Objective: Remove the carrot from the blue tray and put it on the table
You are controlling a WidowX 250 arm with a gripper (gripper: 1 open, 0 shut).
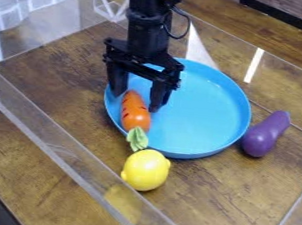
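Observation:
The carrot [136,113] lies at the front left rim of the blue tray [210,118], its orange body inside the dish and its green top [139,138] hanging over the rim toward the table [45,124]. My gripper [138,91] hangs open just above and behind the carrot, one black finger on each side of its upper end. Nothing is held between the fingers. The arm rises from the gripper to the top of the view.
A yellow lemon [145,169] rests on the wood just in front of the tray, close to the carrot's leaves. A purple eggplant [264,134] lies at the tray's right side. Clear acrylic walls [68,172] border the tabletop in front and at left.

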